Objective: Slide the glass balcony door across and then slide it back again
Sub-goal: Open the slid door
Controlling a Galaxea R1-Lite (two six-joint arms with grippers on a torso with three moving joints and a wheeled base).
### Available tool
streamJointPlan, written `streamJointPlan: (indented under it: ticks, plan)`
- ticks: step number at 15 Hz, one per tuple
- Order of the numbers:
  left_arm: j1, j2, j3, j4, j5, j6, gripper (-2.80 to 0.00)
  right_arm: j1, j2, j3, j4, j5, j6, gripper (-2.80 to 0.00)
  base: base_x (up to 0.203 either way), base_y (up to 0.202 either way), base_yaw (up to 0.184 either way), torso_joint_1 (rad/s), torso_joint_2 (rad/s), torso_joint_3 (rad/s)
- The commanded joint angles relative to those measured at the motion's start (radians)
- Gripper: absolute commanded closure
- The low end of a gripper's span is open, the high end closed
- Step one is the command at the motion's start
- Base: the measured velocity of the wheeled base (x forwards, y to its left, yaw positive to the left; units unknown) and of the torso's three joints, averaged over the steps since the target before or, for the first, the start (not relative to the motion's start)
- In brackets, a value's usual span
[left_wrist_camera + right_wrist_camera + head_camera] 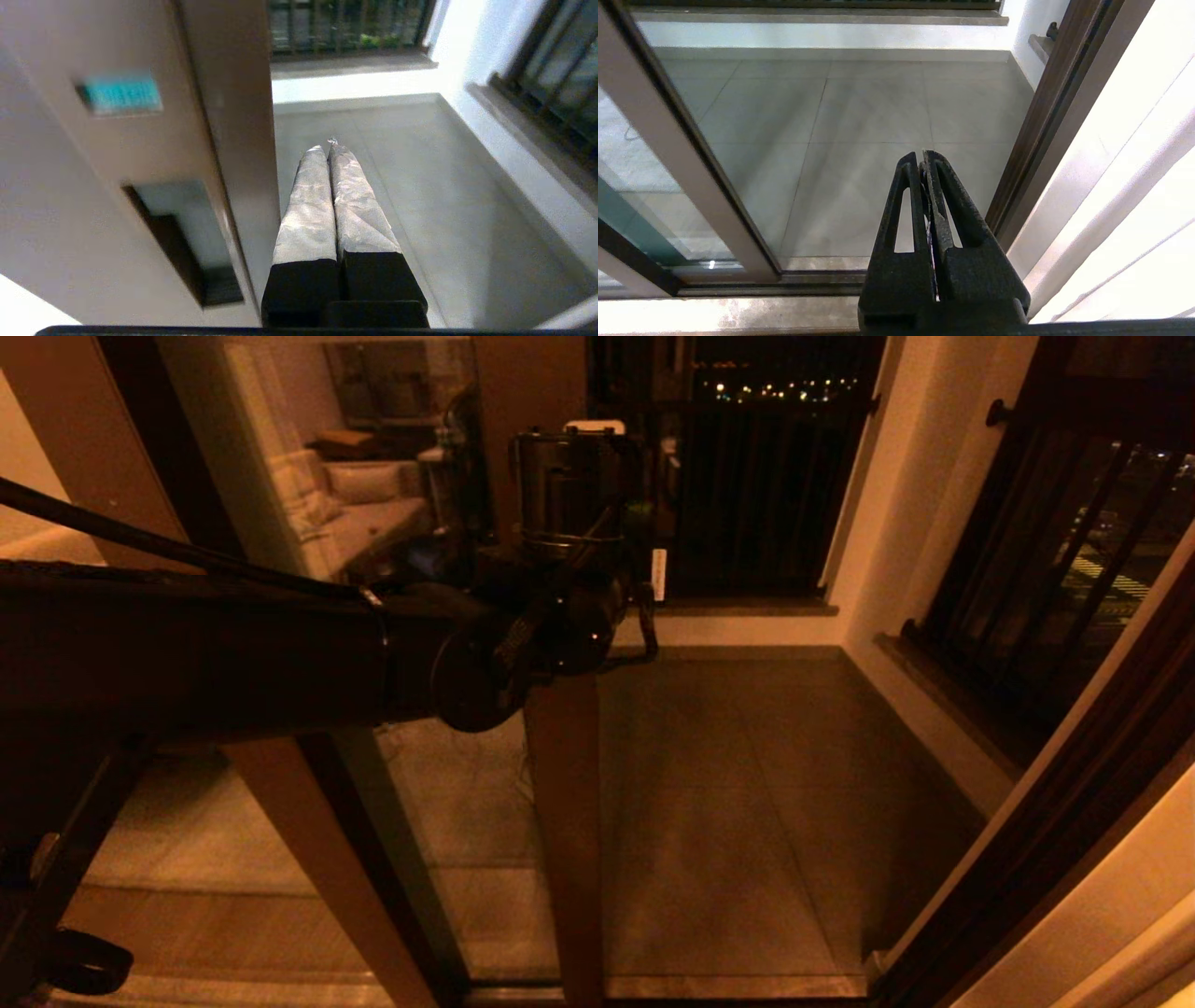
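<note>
Pressing sideways, we keep the left gripper (329, 149) clenched and empty, beside the free edge of the glass balcony door (224, 116), which stands partway across the opening; fingertips together make a pushing wedge. The right gripper (923, 161) hangs parked, likewise clenched.

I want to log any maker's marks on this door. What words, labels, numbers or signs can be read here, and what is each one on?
No text can be read in any view.
Teal label on the brown door frame above the recessed handle: print too blurred to read.
White label on the same frame in the head view: too small and dim to read.
Nothing is printed on the left gripper or right gripper.
</note>
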Motion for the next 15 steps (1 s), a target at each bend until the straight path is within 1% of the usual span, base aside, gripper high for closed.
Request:
streamJointPlan:
  ticks: [1, 3, 8, 11, 15]
  plan:
    - [0.0, -0.038, 0.035, -0.004, -0.006, -0.001, 0.0, 0.0, 0.001, 0.0, 0.002, 0.001, -0.001, 0.0, 0.0, 0.0, 0.0, 0.0, 0.0, 0.0]
    - [0.002, -0.056, 0.078, -0.004, -0.004, -0.002, 0.0, 0.0, 0.001, 0.0, 0.002, 0.001, -0.001, 0.0, 0.0, 0.0, 0.0, 0.0, 0.0, 0.0]
    - [0.066, -0.093, 0.139, -0.03, -0.005, -0.002, 0.0, 0.0, 0.001, 0.0, 0.002, 0.001, -0.001, 0.0, 0.0, 0.0, 0.0, 0.0, 0.0, 0.0]
    - [0.074, -0.129, 0.18, -0.028, -0.004, -0.002, 0.0, 0.0, 0.001, 0.0, 0.002, 0.001, -0.001, 0.0, 0.0, 0.0, 0.0, 0.0, 0.0, 0.0]
    - [0.112, -0.141, 0.195, -0.028, -0.004, 0.0, 0.0, 0.0, 0.001, 0.0, 0.0, 0.001, -0.001, 0.0, 0.0, 0.0, 0.0, 0.0, 0.0, 0.0]
